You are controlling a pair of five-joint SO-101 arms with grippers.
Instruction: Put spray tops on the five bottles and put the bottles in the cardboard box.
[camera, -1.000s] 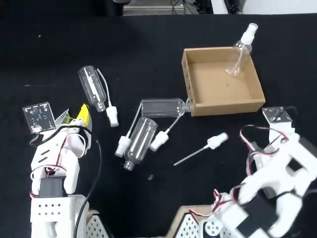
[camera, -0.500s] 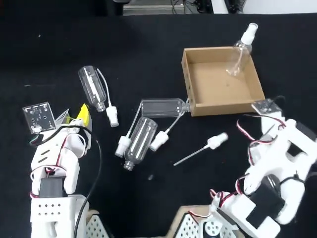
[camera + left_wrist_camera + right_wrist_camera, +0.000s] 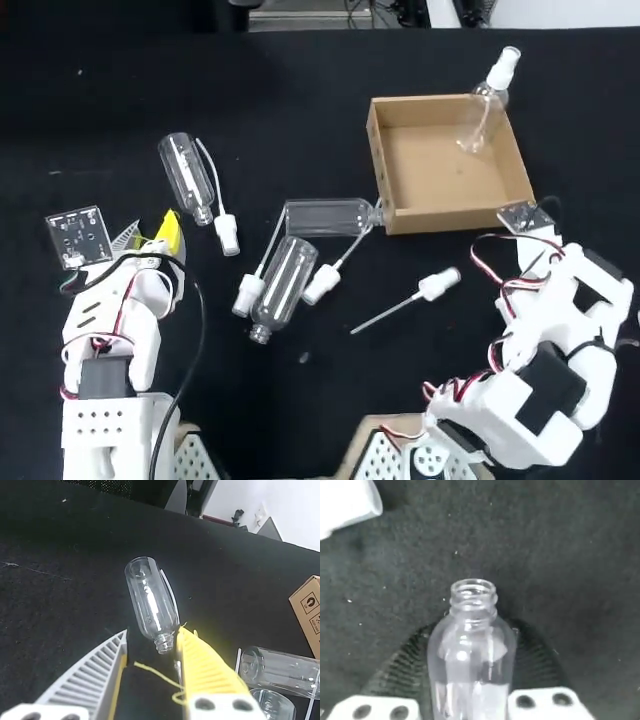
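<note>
Over the last second the right arm (image 3: 560,330) swung its wrist in toward the near right corner of the open brown cardboard box (image 3: 460,216) and finished close beside that corner. The right tool (image 3: 473,630) was pinching an uncapped clear plastic bottle (image 3: 472,650) by the body, neck pointing outward over the black desk (image 3: 570,555).

The left arm (image 3: 115,320) did not move and sat well left of the box. The left tool (image 3: 152,632) was spread, raised above the desk and short of the open neck of a lying clear bottle (image 3: 150,597).

One capped clear bottle (image 3: 483,110) leaned in the box's far right corner.

Assessment: the held bottle still required a top. The closest candidate was the loose white spray top with dip tube (image 3: 437,284), on the desk just in front of the box. Only one of the five units appeared complete.
</note>
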